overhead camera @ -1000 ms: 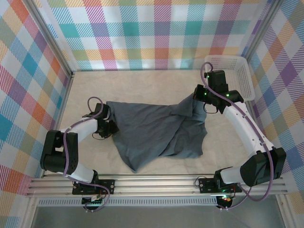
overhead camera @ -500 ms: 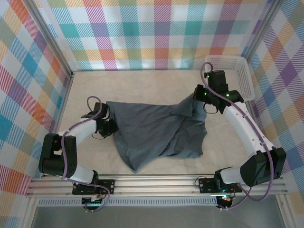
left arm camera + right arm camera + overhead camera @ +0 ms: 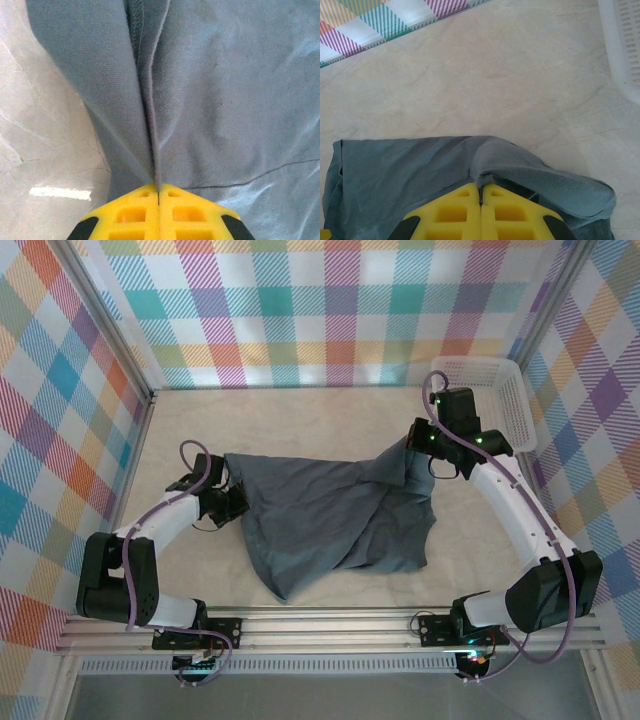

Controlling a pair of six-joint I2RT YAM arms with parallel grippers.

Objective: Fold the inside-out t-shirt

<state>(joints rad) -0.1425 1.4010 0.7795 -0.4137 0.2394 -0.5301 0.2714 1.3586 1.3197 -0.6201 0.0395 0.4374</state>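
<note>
Inside-out t-shirt [image 3: 330,510], dark slate-grey soft cotton, spans 9-to-2 o'clock between left gripper [image 3: 158,192] and right gripper [image 3: 481,192], both clamped on its edges.

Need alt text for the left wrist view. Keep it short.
The left hand, its yellow fingers pressed together, pinches a raised fold of the dark grey t-shirt; the fold runs up the frame to a stitched seam. The pale marbled table shows along the left side.
</note>
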